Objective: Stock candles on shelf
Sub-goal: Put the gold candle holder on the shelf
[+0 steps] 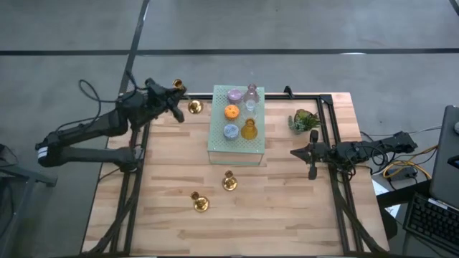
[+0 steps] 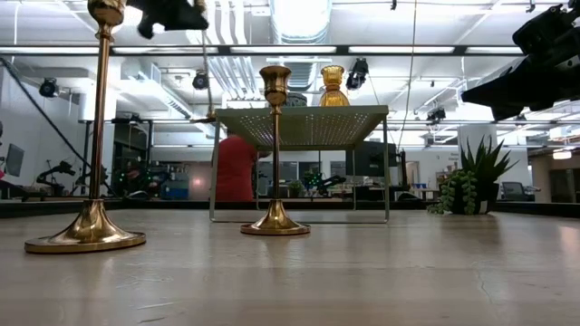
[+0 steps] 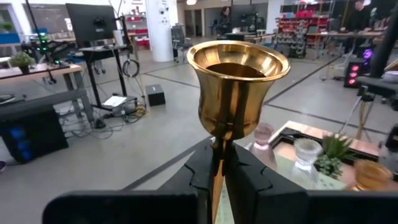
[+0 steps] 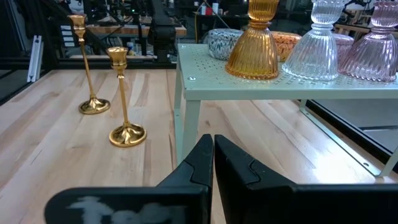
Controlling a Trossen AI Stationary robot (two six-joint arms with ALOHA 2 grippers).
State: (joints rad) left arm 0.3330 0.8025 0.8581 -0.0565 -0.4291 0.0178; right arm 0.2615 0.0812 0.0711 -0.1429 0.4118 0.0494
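The mint-green mesh shelf (image 1: 237, 147) stands at the table's far middle. On its top are lilac (image 1: 234, 94), orange and pale blue (image 1: 231, 131) candles and clear and amber (image 1: 249, 130) glass vases. My left gripper (image 1: 174, 92) is off the shelf's far left corner, shut on a brass candlestick (image 3: 238, 68). My right gripper (image 1: 294, 152) is shut and empty to the right of the shelf, pointing at it (image 4: 212, 146). Two more brass candlesticks (image 1: 229, 180) (image 1: 199, 203) stand on their bases on the near table. My left gripper pinches the candlestick's thin stem (image 3: 219, 149) between its two fingers, just under the flared cup. The fingers come roughly level from the table's left and lie across the stem. The candlestick is upright, with its base (image 1: 194, 107) below; I cannot tell whether the base touches the table.
A small green plant (image 1: 304, 120) stands to the right of the shelf, just beyond my right gripper. A black metal frame (image 1: 331, 129) runs along the table's edges. Bare wood lies on the near half of the table, around the two standing candlesticks.
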